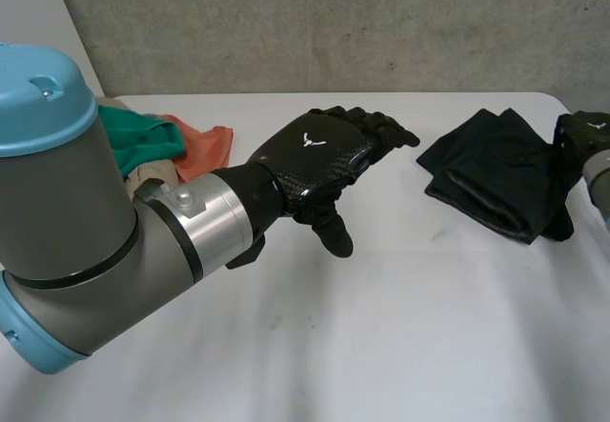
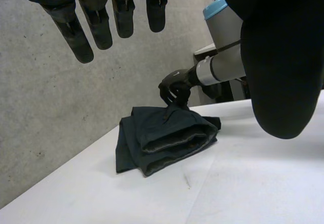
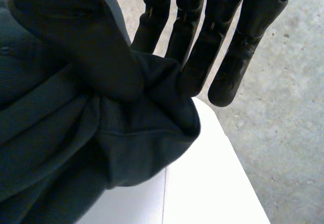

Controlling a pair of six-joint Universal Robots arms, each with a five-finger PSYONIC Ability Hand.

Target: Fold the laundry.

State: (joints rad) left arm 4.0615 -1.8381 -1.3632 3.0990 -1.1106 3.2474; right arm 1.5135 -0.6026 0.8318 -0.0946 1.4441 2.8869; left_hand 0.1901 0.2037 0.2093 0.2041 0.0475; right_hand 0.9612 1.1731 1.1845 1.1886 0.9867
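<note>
Black garment [image 1: 491, 170] (head view): folded bundle on right side of table [image 1: 400, 346], long axis diagonal; right hand [image 1: 579, 136] at its outer edge, far nearer than left hand [image 1: 319, 160].
Left wrist view: left hand [image 2: 283, 57] fingers straight, holding nothing; garment [image 2: 162, 138] lies ahead past fingertips, well apart.
Right wrist view: right hand [image 3: 91, 47] thumb + fingers pinch a cloth fold; prob. its move.
</note>
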